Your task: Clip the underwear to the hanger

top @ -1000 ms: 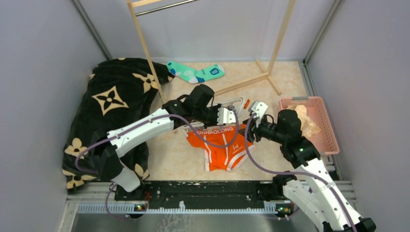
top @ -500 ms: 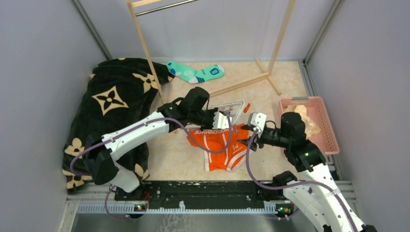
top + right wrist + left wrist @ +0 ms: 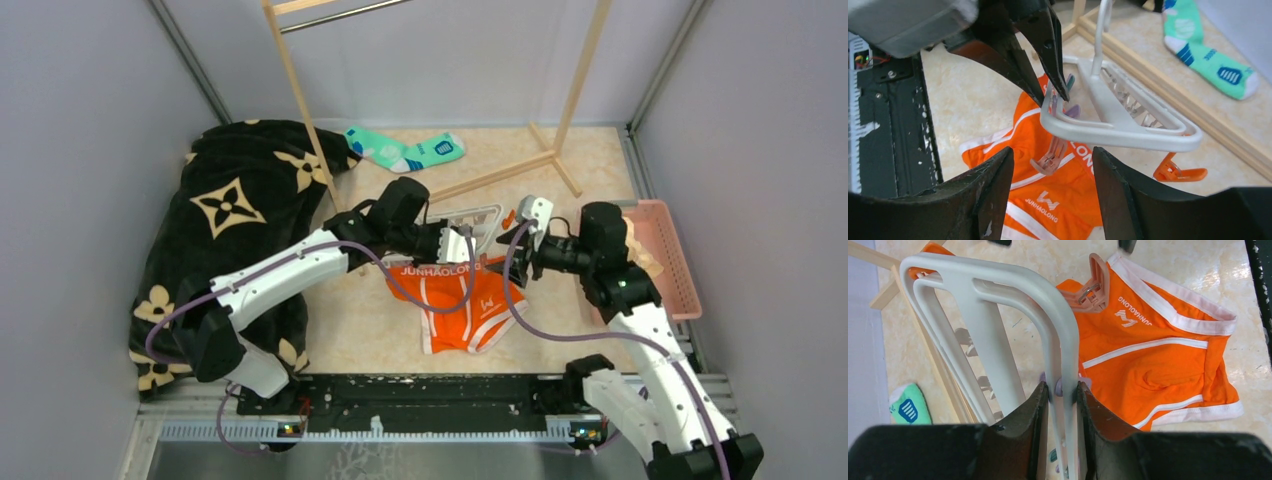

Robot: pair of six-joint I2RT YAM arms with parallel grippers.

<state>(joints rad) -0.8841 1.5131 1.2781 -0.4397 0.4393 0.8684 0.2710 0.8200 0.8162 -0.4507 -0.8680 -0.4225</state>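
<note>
status: the left fingers (image 3: 1037, 412) are clamped on one white rail of the hanger (image 3: 1120, 131) and hold the frame tilted over the worktop (image 3: 365, 325). the right fingers (image 3: 995, 190) stand apart with nothing between them, facing the frame from the right.

location: the underwear (image 3: 1148, 360) lies spread on the worktop, just under the near side of the hanger, with its waistband toward the frame.

progress: one pale orange clip (image 3: 1096, 277) hangs from the raised hanger above the underwear, not biting it. i judge no attachment made yet. a second orange clip (image 3: 1179, 174) lies at the frame's right corner, apart from the cloth. i judge both attachments on the waistband are left to do.

limits: in the top view both arms cover most of the hanger. the hook is cut off at the upper edge of the right wrist view. the purple and teal clips are partly hidden by the left fingers.
</note>
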